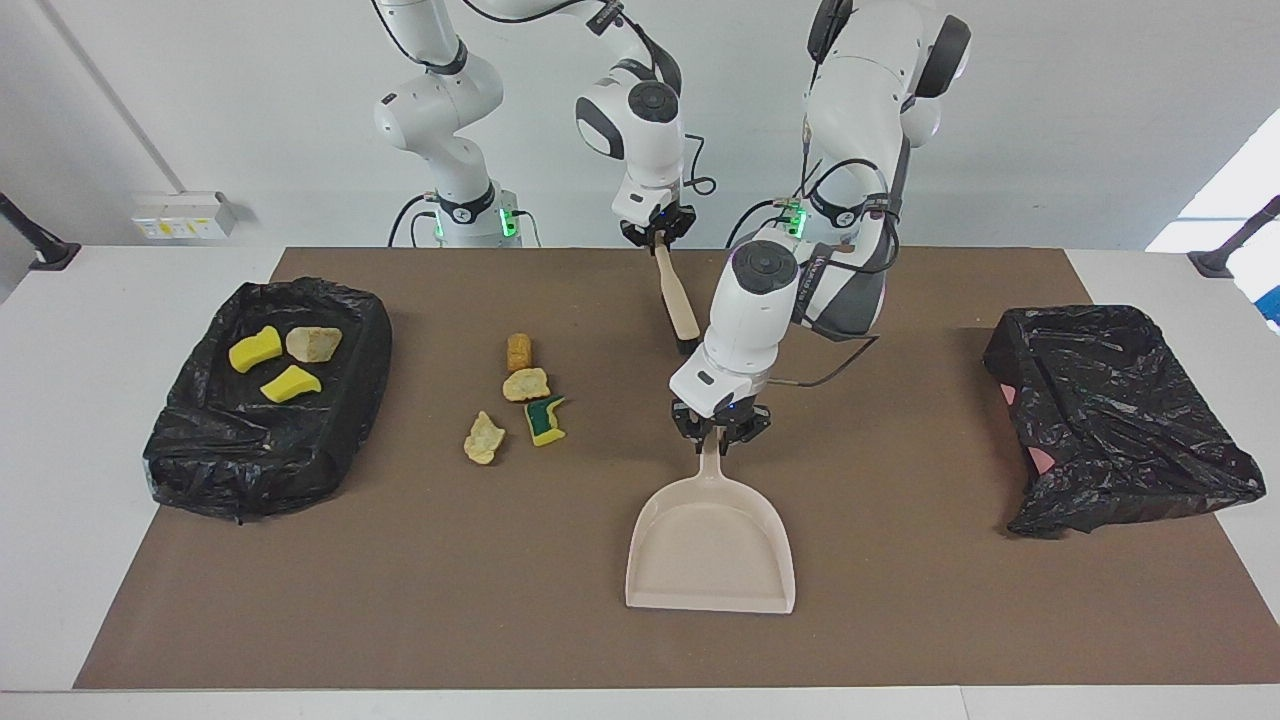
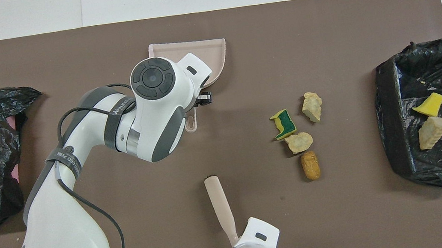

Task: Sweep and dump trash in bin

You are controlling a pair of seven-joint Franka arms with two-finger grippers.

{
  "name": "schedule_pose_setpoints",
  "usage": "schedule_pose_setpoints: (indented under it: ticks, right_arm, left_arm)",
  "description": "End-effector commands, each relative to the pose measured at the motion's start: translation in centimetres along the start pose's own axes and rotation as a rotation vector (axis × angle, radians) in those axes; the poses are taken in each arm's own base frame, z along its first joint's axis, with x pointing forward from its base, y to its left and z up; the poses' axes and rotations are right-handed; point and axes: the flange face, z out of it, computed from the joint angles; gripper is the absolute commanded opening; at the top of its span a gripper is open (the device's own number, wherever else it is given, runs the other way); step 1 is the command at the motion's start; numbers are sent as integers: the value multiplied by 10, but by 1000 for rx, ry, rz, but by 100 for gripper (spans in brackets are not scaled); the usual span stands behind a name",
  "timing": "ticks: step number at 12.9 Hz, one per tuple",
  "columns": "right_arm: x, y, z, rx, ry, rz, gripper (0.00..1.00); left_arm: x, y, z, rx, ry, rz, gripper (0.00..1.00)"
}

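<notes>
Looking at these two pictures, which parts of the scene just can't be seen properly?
- Overhead view: the left claw and most of the dustpan handle, covered by the arm's wrist.
- Overhead view: the right claw, under its own wrist at the bottom edge.
- Both views: inside the crumpled black bag, folds hide any contents.

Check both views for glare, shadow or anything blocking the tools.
Facing view: bright window glare at the frame's edge; the dustpan is evenly lit. Overhead view: the left arm hides much of the dustpan; soft shadow falls beside the brush.
</notes>
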Motion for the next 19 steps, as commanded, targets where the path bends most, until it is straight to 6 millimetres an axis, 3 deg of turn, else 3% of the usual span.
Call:
schedule_pose_setpoints:
  ticks: [1,3,4,5,6,10,12,15,17,19]
  right_arm:
    - [0,47,-46,-55,36,-6,0]
    - [15,79,-58,-73,47,48,0]
    - [24,97,-61,-110,61,67,0]
    - [31,109,-60,-142,70,79,0]
    - [38,121,-59,-149,71,99,0]
    - [78,185,-61,-216,70,96,0]
    - [91,221,-60,-262,54,63,0]
    - [105,278,-59,-262,14,24,0]
    - [108,315,-60,-337,-12,-74,0]
    - [117,331,-40,-353,-45,-101,0]
  left_arm:
    - [-11,-2,0,22,-9,38,33]
    - [-13,1,0,22,-17,36,15]
    - [-12,-2,0,24,-21,36,17]
    - [-12,-3,0,24,-21,40,38]
    - [-12,-3,0,24,-20,46,43]
    - [-14,-2,0,28,-31,49,47]
    - [-20,1,0,40,-66,46,0]
    - [-17,-3,-7,52,-68,54,0]
    - [-13,-13,-36,50,-39,90,0]
    - [-13,-33,-57,63,-71,215,0]
